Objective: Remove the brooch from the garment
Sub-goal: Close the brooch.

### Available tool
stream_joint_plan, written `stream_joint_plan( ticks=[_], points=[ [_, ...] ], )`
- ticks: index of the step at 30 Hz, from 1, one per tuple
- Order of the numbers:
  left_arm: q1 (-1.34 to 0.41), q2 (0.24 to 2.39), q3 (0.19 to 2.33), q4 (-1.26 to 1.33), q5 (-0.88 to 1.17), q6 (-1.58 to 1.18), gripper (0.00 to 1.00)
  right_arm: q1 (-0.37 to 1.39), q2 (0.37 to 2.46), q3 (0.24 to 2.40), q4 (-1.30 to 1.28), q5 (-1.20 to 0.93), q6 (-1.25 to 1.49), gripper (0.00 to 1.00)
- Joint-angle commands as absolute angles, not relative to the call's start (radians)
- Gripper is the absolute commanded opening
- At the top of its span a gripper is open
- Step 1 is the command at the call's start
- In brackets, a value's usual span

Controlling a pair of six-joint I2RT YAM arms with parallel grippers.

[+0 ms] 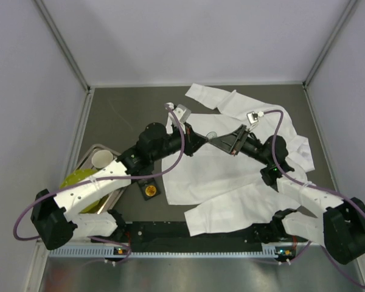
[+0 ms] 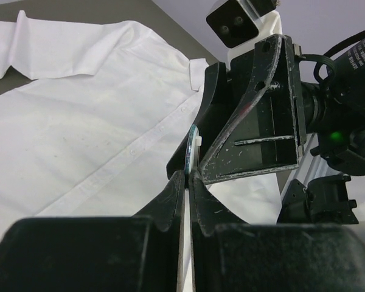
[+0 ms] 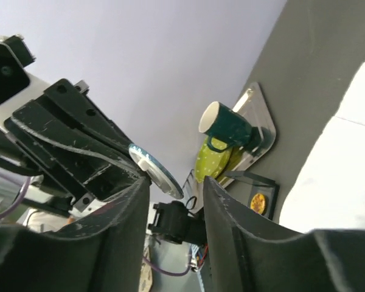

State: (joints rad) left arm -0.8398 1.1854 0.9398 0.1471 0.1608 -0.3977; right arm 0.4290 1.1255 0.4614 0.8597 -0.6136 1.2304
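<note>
The left gripper (image 2: 187, 176) is squeezed tight on the brooch (image 3: 155, 168), a thin round disc, and holds it up above the white shirt (image 2: 79, 121). The right gripper (image 3: 176, 182) is right beside it, with its fingers apart and nothing in them. The grip is only on the thin edge, so I think the brooch could slip out and drop onto the shirt or the dark surface (image 1: 128, 115). The two grippers are very close, so a bump could knock it loose. I cannot see the pin; it might snag the cloth.
</note>
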Motion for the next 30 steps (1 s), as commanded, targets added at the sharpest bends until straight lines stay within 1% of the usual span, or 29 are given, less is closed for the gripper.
stream_joint_plan(
  ticks=[1, 2, 3, 4, 5, 8, 10, 15, 21, 30],
  points=[
    [-0.83, 1.206, 1.043, 0.054, 0.156, -0.436, 0.0, 0.428, 1.019, 0.563, 0.469, -0.584, 0.99, 0.46],
    [-0.822, 1.215, 1.06, 0.026, 0.156, -0.458, 0.0, 0.428, 1.0, 0.578, 0.404, -0.586, 0.945, 0.49],
    [-0.816, 1.224, 1.086, 0.005, 0.166, -0.471, 0.0, 0.426, 0.976, 0.613, 0.341, -0.586, 0.857, 0.55],
    [-0.805, 1.235, 1.092, -0.036, 0.178, -0.483, 0.0, 0.426, 0.965, 0.629, 0.227, -0.583, 0.81, 0.58],
    [-0.799, 1.236, 1.095, -0.049, 0.187, -0.517, 0.0, 0.426, 0.96, 0.643, 0.185, -0.584, 0.77, 0.61],
    [-0.775, 1.229, 1.094, -0.075, 0.227, -0.566, 0.0, 0.426, 0.946, 0.687, 0.073, -0.595, 0.649, 0.64],
    [-0.766, 1.223, 1.1, -0.1, 0.224, -0.572, 0.0, 0.426, 0.946, 0.71, 0.046, -0.61, 0.588, 0.64],
    [-0.749, 1.204, 1.109, -0.218, 0.189, -0.589, 0.0, 0.426, 0.936, 0.713, 0.038, -0.672, 0.54, 0.66],
    [-0.735, 1.16, 1.063, -0.23, 0.178, -0.63, 0.0, 0.428, 0.916, 0.701, 0.015, -0.66, 0.515, 0.67],
    [-0.726, 1.187, 1.094, -0.271, 0.153, -0.62, 0.0, 0.426, 0.945, 0.709, 0.008, -0.632, 0.522, 0.67]
  ],
)
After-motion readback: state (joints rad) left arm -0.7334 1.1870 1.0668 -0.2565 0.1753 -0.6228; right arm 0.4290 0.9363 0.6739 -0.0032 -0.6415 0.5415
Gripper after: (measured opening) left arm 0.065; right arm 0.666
